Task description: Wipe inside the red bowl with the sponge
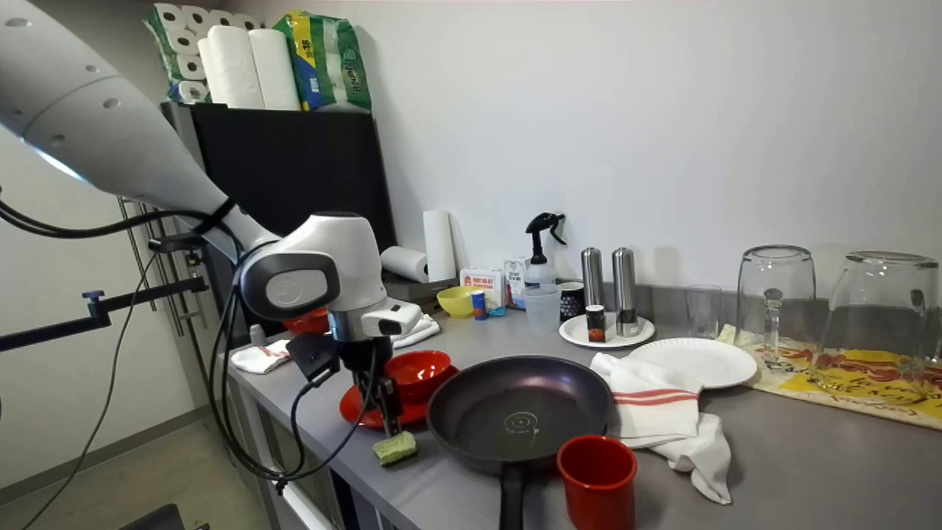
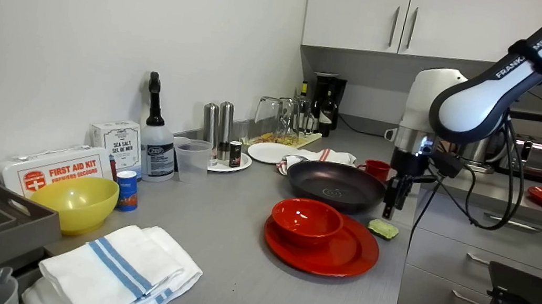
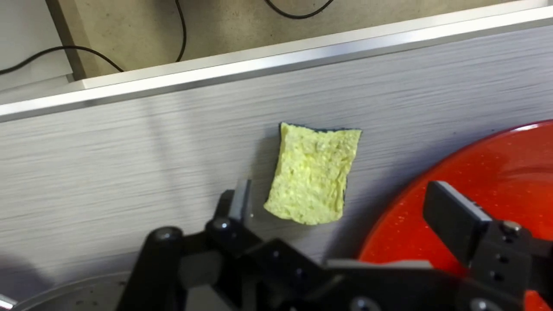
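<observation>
The yellow-green sponge (image 1: 395,447) lies on the grey counter near its edge; it also shows in an exterior view (image 2: 382,229) and in the wrist view (image 3: 313,175). The red bowl (image 2: 306,223) stands upright on a red plate (image 2: 362,255); an exterior view also shows the bowl (image 1: 418,372), partly behind the gripper. In the wrist view only part of the red plate (image 3: 497,172) shows at the right. My gripper (image 3: 341,194) is open and empty above the counter, its fingers apart. The sponge lies beyond and below them, between finger and plate in that view, untouched.
A black frying pan (image 1: 515,412) stands beside the plate, with a red mug (image 1: 597,482) near its handle. White towels (image 1: 655,405) and a paper plate (image 1: 695,361) lie beyond. A yellow bowl (image 2: 78,202) and folded towel (image 2: 111,267) are on the counter.
</observation>
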### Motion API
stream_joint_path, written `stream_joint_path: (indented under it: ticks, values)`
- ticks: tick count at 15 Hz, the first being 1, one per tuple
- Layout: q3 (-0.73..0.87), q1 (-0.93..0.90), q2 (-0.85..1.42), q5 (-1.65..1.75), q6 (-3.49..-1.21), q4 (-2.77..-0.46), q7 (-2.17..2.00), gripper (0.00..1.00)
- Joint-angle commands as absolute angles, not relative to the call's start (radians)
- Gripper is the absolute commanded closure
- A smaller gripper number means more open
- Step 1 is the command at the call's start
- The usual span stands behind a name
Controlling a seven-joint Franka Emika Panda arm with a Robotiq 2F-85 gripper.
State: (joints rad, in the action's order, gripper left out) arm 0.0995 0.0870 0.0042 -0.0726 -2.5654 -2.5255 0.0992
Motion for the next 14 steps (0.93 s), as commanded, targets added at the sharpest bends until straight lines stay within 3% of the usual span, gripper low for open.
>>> stream_joint_path:
  ticks: [1,9,14]
  values:
    - [0.098,0.089,-0.18,-0.049,-2.369,-2.546,0.113,0.0]
    - [0.153,0.078,-0.51,-0.041,-1.954,-2.596,0.331,0.0]
    - [0.172,0.079,-0.602,0.136,-1.876,-2.706,0.508,0.0]
